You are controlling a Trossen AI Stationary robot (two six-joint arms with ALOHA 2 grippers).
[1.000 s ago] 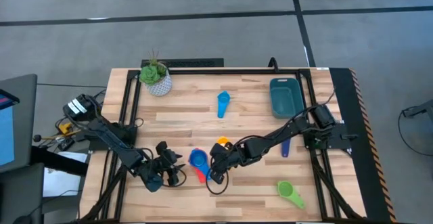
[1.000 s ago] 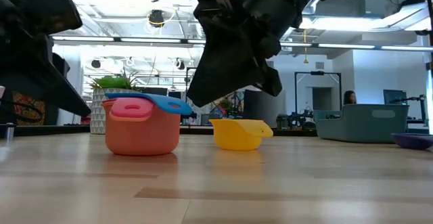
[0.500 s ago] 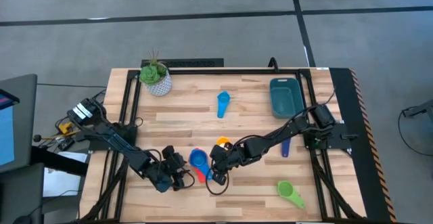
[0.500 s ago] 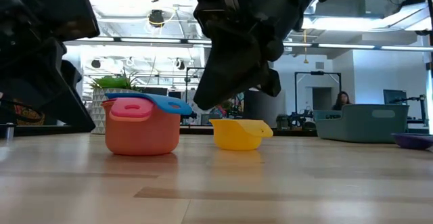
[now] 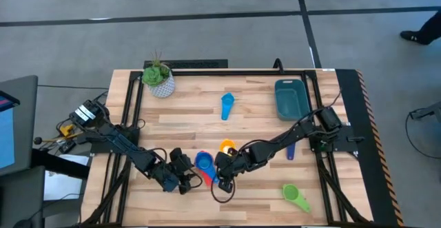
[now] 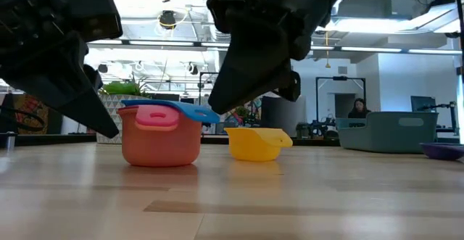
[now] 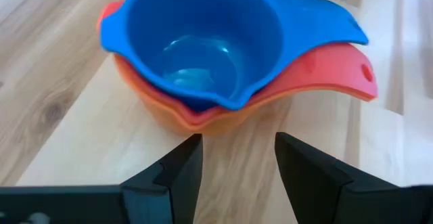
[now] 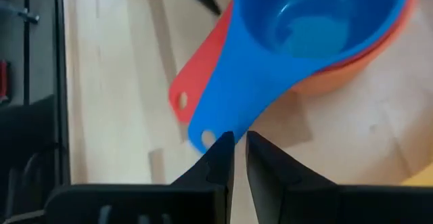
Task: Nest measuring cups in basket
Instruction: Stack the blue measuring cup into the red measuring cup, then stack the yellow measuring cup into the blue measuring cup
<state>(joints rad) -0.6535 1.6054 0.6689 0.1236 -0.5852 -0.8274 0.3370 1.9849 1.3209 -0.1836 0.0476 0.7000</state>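
Observation:
A blue cup point(image 7: 196, 41) sits nested in a red cup point(image 7: 325, 82), which sits in an orange cup point(image 7: 162, 116). The stack stands on the table near its front middle point(image 5: 202, 162). My left gripper point(image 5: 187, 178) is open, and its fingertips are at the stack's left side, low down. My right gripper point(image 5: 219, 180) is at the stack's right, its fingers almost closed over the end of the blue handle. A yellow cup point(image 5: 226, 147) stands just beyond the stack. The teal basket point(image 5: 291, 98) lies at the far right. My left gripper's open fingertips point(image 7: 193, 146) meet the orange cup's lower wall point(image 7: 203, 126) at a downward slant, from the table's left. The stack stands upright on the table. My right gripper's fingertips point(image 8: 222, 146) stand at the free end of the blue handle point(image 8: 206, 137); I cannot tell whether they touch it.
A light blue cup point(image 5: 227, 106) lies mid-table. A navy cup point(image 5: 291, 150) lies right of my right arm, and a green cup point(image 5: 296, 197) lies at the near right. A potted plant point(image 5: 159, 78) stands at the far left. A person sits in the room beyond point(image 6: 357, 108).
My left gripper has gone toward the table's right edge, up to the stack of cups. The stack has slid a little toward the right and stays upright and nested.

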